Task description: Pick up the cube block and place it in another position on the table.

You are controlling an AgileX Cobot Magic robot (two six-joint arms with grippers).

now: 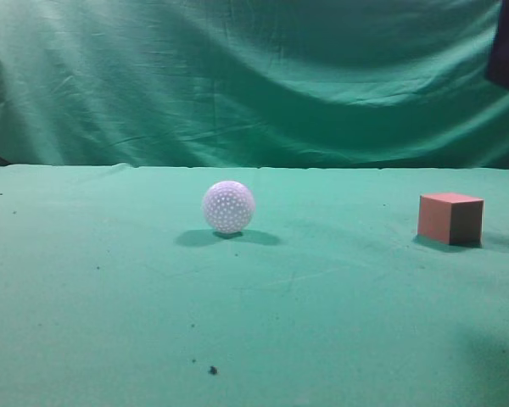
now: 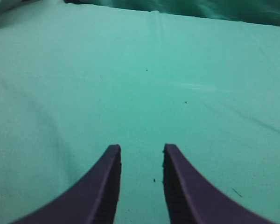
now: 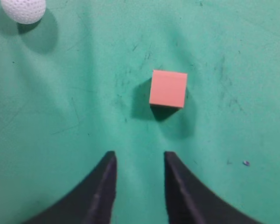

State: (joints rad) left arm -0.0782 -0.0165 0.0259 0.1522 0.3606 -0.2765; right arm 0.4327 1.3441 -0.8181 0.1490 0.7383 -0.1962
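The salmon-red cube block (image 1: 450, 218) sits on the green table (image 1: 110, 297) at the right, its shaded side towards the front right. It also shows in the right wrist view (image 3: 168, 88), lying ahead of my right gripper (image 3: 139, 156), which is open, empty and apart from it. My left gripper (image 2: 141, 149) is open and empty over bare green cloth. Neither set of fingers shows in the exterior view; a dark piece of an arm (image 1: 507, 42) shows at the top right.
A white dimpled ball (image 1: 228, 206) rests near the table's middle, well left of the cube; it also shows in the right wrist view (image 3: 23, 9) at the top left. A wrinkled green curtain (image 1: 254, 76) hangs behind. Dark specks (image 1: 212, 370) dot the cloth.
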